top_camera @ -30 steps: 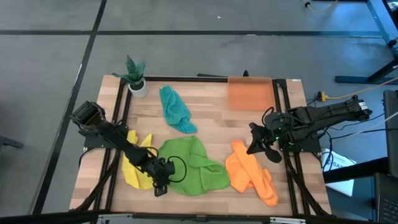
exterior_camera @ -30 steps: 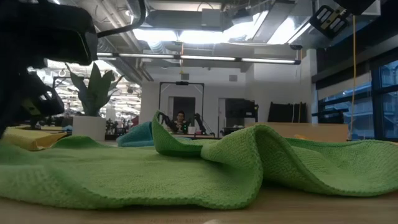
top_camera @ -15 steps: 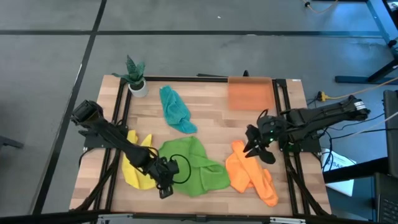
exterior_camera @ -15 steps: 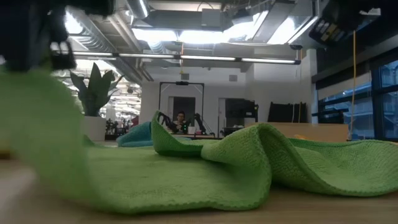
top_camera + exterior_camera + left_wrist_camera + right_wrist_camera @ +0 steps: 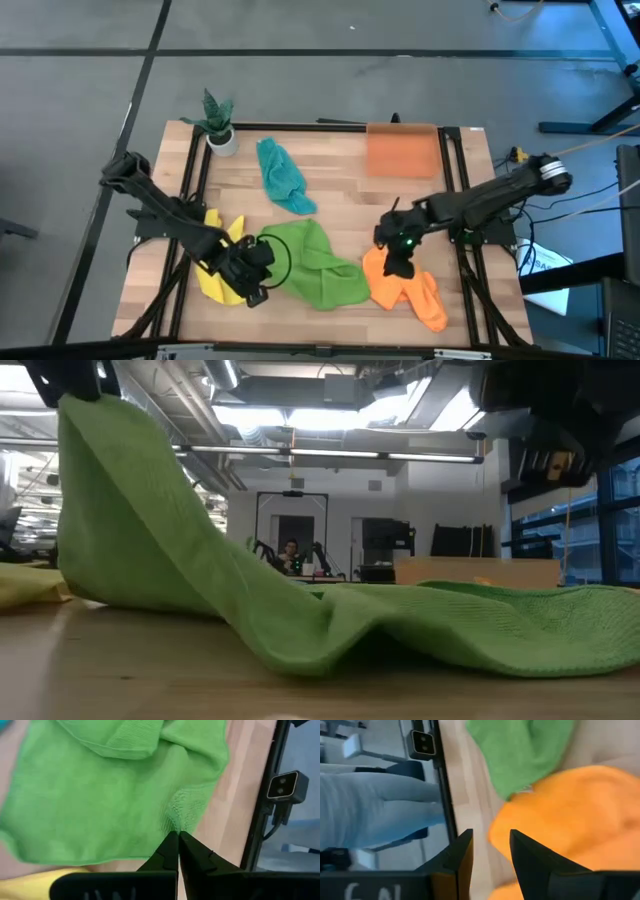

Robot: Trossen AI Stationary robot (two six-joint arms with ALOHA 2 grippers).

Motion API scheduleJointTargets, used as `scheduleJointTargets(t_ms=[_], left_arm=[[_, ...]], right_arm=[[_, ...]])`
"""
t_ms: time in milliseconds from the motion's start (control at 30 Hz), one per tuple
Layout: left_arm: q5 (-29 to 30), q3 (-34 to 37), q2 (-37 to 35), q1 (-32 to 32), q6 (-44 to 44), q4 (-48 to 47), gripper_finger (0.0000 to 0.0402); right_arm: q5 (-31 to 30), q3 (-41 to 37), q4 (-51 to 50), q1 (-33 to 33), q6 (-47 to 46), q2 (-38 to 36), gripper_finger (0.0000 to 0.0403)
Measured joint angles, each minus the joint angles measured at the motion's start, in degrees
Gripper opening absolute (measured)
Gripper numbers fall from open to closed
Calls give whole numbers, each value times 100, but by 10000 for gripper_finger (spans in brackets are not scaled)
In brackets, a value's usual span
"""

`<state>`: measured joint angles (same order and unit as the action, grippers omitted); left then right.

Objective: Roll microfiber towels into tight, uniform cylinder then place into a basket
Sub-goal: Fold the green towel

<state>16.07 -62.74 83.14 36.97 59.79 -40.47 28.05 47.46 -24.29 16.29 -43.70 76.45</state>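
The bright green towel [image 5: 315, 268] lies crumpled at the table's near middle. Its near-left corner is raised, and my left gripper [image 5: 254, 276] is shut on it. The yellow towel [image 5: 213, 272] lies under that arm. The teal towel [image 5: 282, 176] lies at the far middle. The orange towel [image 5: 408, 287] lies at the near right. My right gripper [image 5: 490, 851] hangs open over the orange towel's left edge [image 5: 502, 832], touching nothing. The basket [image 5: 402, 150] sits at the far right edge. My left gripper pinches the green towel's near-left corner [image 5: 179, 822] between its two shut fingers, coming from above at a slant from the table's left. The corner is lifted high [image 5: 85, 420]. The cloth slopes down from it, and its right part [image 5: 480, 630] lies on the table.
A small potted plant [image 5: 218, 124] stands at the far left corner. Black frame rails [image 5: 190, 190] run along both sides of the table. Bare wood [image 5: 340, 190] shows between the teal towel and the basket. A camera on a mount [image 5: 284, 787] sits beyond the near rail.
My left gripper has risen, still shut, and drawn the green towel's near-left corner up off the table. The towel's right part has stayed lying there. My right gripper has come down and toward the table's left, over the orange towel, and has rolled at the wrist.
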Motion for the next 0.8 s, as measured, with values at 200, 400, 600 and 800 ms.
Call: scheduleJointTargets(t_ms=[200,400,600,800], left_arm=[[-10,0,-85,-2,-37,-179,0],[21,0,-88,-7,-84,-266,0],[35,0,-101,-4,-244,-273,0],[39,0,-101,-26,-337,-290,0]], right_arm=[[164,0,682,15,-944,728,130],[174,0,1235,60,-1610,1445,130],[167,0,1676,80,-1780,1959,130],[236,2,2051,80,-2047,2287,129]])
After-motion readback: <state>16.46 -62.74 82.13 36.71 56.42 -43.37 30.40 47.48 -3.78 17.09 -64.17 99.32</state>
